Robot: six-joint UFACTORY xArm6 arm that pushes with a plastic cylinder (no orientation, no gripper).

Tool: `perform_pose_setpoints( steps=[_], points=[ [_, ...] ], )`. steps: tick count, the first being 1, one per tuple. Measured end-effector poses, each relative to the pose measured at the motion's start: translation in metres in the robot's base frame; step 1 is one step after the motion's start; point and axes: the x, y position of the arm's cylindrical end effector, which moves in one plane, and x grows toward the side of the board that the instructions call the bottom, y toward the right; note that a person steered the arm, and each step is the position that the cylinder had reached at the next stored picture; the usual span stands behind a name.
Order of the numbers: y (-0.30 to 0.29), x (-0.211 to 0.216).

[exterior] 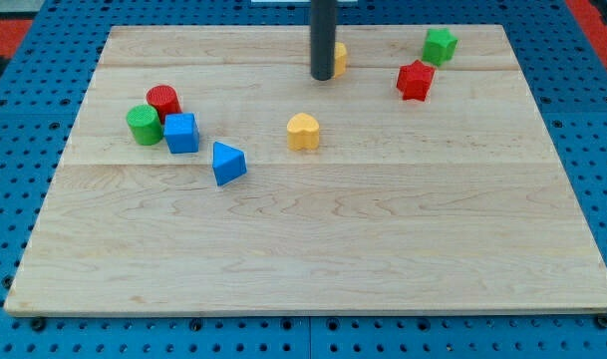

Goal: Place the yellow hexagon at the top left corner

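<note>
Eight small blocks lie on the wooden board (313,249), which rests on a blue pegboard table (14,110). I have no gripper to open or close, only a straight dark rod, and my tip (323,78) stands near the board's top edge, a little to the view's right of its middle.

The yellow hexagon (339,58) sits right behind my rod on its right side, mostly hidden by it, so that only a sliver of yellow shows. My tip looks to be touching it or just beside it; I cannot tell which. The block is close to the board's top edge but well apart from the top left corner, which lies far off to the view's left.

Further to the view's right, the green block (441,45) sits near the top edge, and the red block (415,80) lies just below and left of it, near but apart from it.

Below my tip, toward the middle of the board, is the yellow heart (303,131).

On the view's left a cluster gathers: the red cylinder (163,101), the green cylinder (143,124) just below and left of it, and the blue cube (181,133) pressed against both. The blue triangle (227,163) lies a little to the right of and below the cube, apart from it.
</note>
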Motion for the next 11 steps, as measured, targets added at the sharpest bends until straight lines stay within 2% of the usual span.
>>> perform_pose_setpoints(
  steps=[2,3,4,5,6,7,8,9,10,11],
  points=[
    [0.078,-0.012],
    [0.013,-0.029],
    [-0.103,-0.032],
    [-0.049,-0.035],
    [-0.031,-0.058],
    [-0.095,-0.092],
    [-0.162,-0.064],
    [-0.076,-0.064],
    [-0.108,-0.022],
    [-0.199,-0.046]
  ],
)
